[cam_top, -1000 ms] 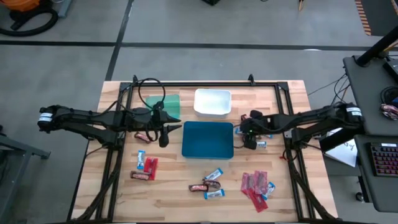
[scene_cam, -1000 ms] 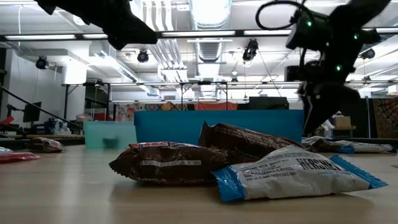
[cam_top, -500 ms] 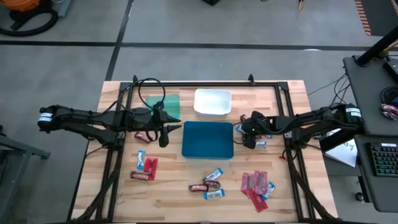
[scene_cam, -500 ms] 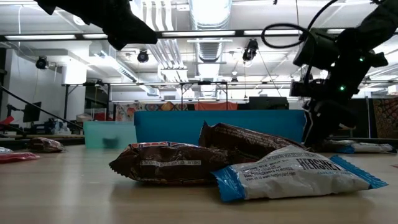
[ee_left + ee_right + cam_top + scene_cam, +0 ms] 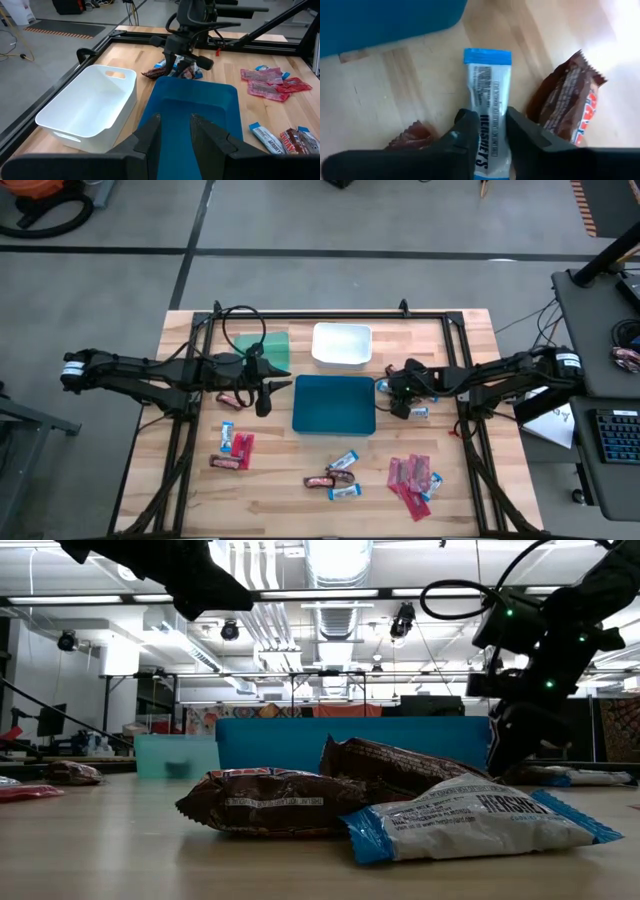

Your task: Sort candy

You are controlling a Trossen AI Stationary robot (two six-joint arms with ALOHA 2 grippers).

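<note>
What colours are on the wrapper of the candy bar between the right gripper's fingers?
The candy bar is white with a blue end, seen best in the right wrist view.

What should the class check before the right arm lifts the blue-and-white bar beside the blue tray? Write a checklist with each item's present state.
1. Right gripper astride the blue-and-white bar: ok.
2. Grip firm: cannot tell.
3. Brown bar outside the fingers: ok.
4. Blue tray beside the pick: ok.
5. Left gripper on the tray's far side, away from the pick: ok.
</note>
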